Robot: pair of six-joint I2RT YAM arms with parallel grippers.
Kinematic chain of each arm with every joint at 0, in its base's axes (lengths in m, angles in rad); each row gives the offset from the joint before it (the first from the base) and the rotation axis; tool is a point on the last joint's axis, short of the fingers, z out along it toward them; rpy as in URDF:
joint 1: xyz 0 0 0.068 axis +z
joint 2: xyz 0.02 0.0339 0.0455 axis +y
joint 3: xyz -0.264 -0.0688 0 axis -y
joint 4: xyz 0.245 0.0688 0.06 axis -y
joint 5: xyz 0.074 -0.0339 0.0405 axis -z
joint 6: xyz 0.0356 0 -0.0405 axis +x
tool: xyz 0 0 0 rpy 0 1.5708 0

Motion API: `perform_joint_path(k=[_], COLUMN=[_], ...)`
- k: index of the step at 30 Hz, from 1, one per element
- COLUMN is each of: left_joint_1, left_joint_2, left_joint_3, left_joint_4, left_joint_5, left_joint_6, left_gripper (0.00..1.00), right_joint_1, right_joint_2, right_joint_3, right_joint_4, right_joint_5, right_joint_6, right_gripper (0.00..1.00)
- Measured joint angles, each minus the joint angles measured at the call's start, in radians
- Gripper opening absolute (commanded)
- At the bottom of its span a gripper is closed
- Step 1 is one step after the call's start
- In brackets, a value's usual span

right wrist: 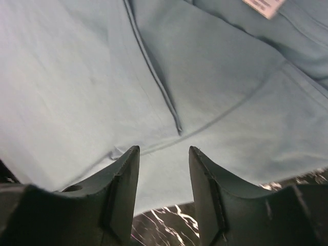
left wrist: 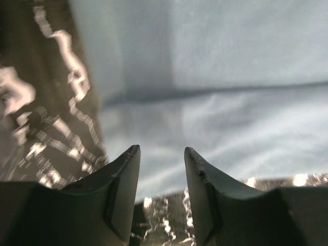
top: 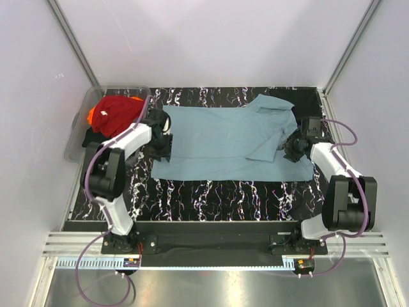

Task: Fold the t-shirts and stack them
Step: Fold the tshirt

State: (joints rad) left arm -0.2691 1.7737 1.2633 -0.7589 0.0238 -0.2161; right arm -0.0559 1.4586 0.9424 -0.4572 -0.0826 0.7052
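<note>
Top external view: you can make out the fingertips of both claws from here, small and dark. The dusty teal-blue short-sleeved fabric t-shirt (top: 230, 142) lies spread flat on the black, white-veined marbled tabletop (top: 217, 192), between the left claw (top: 167, 135) and the right claw (top: 286, 150). Each claw sits at one edge of the shirt. A sleeve is folded in over the body just beside the right claw. Out past the left claw, on its outer side, a clear plastic tub (top: 77, 137) holds a crumpled red shirt (top: 118, 112), an orange shirt (top: 93, 115) peeking out and a black shirt (top: 89, 137) mostly hidden underneath. The small white tag on the red shirt is too small for you to read.

Left wrist view: your left claw's fingers stand parted with nothing between them. The teal shirt's edge lies just ahead of the tips, blurred, with one soft crease running across it. Marbled tabletop shows to the claw's left and below it.

Right wrist view: the right claw's fingers are likewise apart and hold nothing. Teal fabric fills everything ahead, crossed by seams and a hem. A white label (right wrist: 264, 5) is cut off at the top edge, so its print is unreadable.
</note>
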Motion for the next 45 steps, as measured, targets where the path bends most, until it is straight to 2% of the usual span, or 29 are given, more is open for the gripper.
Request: perform_joint_path(k=[6,15,17,19,20,23,24,27,28,29,30,33,45], left_joint_1=[0.0,0.0,0.0,0.0,0.0,0.0,0.0,0.0,-0.001,-0.002,-0.002,-0.002,-0.002], left_joint_2=[0.122,0.146,0.146,0.146,0.147,0.153,0.156,0.164,0.167,0.17,0.173,0.176,0.212], left_joint_3=[0.033,0.055,0.055,0.055,0.055,0.064,0.067,0.084,0.092,0.1,0.108,0.127,0.184], left_joint_4=[0.002,0.004,0.005,0.004,0.004,0.001,0.001,-0.008,-0.01,-0.01,-0.01,-0.01,-0.018], left_joint_5=[0.035,0.049,0.048,0.047,0.045,0.033,0.029,0.015,0.007,-0.001,-0.01,-0.041,-0.089], left_joint_6=[0.014,0.036,0.036,0.04,0.041,0.043,0.042,0.039,0.038,0.036,0.034,0.026,0.002], left_gripper=[0.48,0.48,0.41,0.33,0.28,0.22,0.22,0.16,0.12,0.12,0.06,0.0,0.0], right_joint_1=[0.003,0.01,0.014,0.016,0.017,0.017,0.017,0.017,0.017,0.017,0.017,0.017,0.017], right_joint_2=[0.076,0.207,0.226,0.245,0.252,0.264,0.265,0.267,0.269,0.27,0.27,0.27,0.27], right_joint_3=[-0.009,-0.007,-0.005,-0.004,-0.004,-0.004,-0.003,0.002,0.007,0.009,0.012,0.018,0.048], right_joint_4=[0.108,0.179,0.19,0.203,0.208,0.22,0.224,0.229,0.229,0.23,0.23,0.243,0.314], right_joint_5=[-0.028,-0.041,-0.042,-0.043,-0.043,-0.043,-0.042,-0.04,-0.04,-0.04,-0.04,-0.042,-0.107], right_joint_6=[0.06,0.089,0.089,0.09,0.09,0.092,0.093,0.088,0.088,0.085,0.085,0.085,0.104], right_gripper=[0.5,0.49,0.46,0.42,0.35,0.24,0.15,0.0,0.0,0.0,0.0,0.0,0.0])
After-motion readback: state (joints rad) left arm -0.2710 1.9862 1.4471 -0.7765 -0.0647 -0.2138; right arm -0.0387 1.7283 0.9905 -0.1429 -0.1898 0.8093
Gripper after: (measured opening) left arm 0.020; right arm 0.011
